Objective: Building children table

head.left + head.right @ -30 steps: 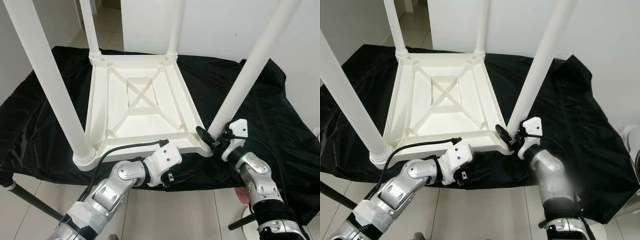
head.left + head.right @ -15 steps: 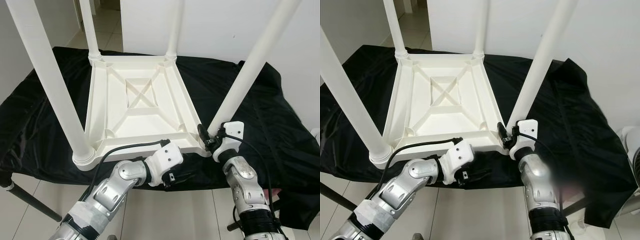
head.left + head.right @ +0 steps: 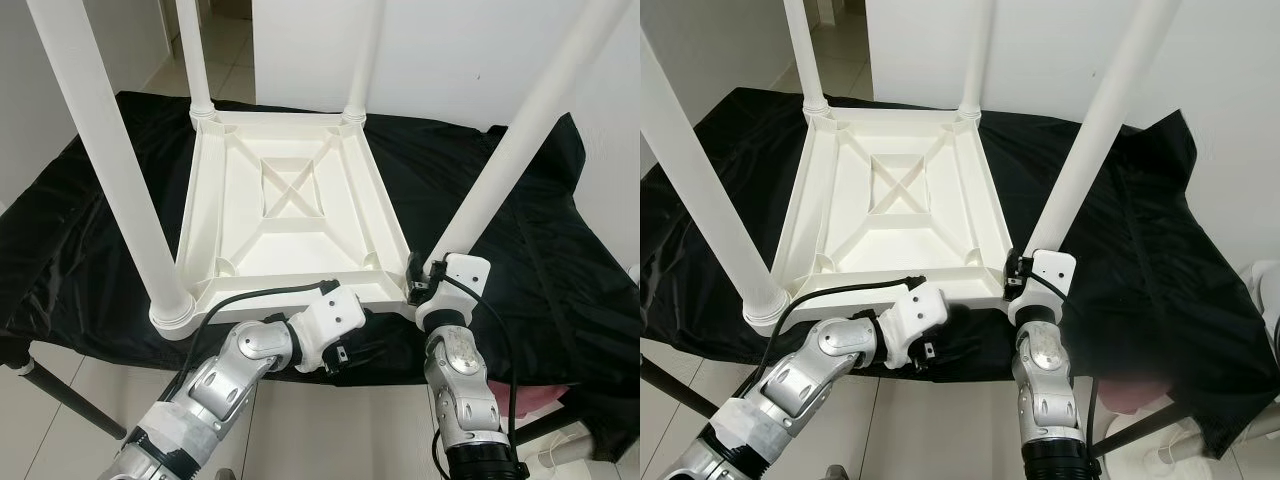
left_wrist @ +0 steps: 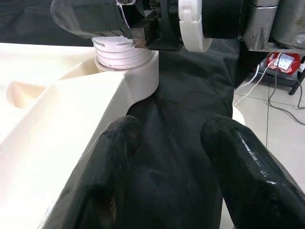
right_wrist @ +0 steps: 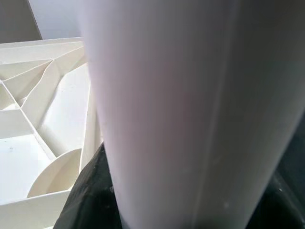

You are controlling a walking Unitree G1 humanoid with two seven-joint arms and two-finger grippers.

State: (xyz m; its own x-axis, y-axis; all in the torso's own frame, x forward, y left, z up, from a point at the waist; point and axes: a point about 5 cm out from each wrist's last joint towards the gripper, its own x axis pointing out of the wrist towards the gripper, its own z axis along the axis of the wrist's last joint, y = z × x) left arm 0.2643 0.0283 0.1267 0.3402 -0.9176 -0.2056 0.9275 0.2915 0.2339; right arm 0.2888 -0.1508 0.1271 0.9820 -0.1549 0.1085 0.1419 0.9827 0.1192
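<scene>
Clearly the step in hand is seating the near right leg (image 3: 510, 160) in its socket. The table (image 3: 290, 220) lies upside down on the black-draped counter (image 3: 80, 230), its near edge at the counter's front edge. The right tool (image 3: 422, 287) is clamped on that leg's base; I judge it should turn squarely, keeping the leg upright. The left tool (image 4: 167, 157), fingers apart, hovers beside the near rim and could steady it. Three other legs stand in their corners. Cables (image 4: 281, 90) trail on the floor nearby.
</scene>
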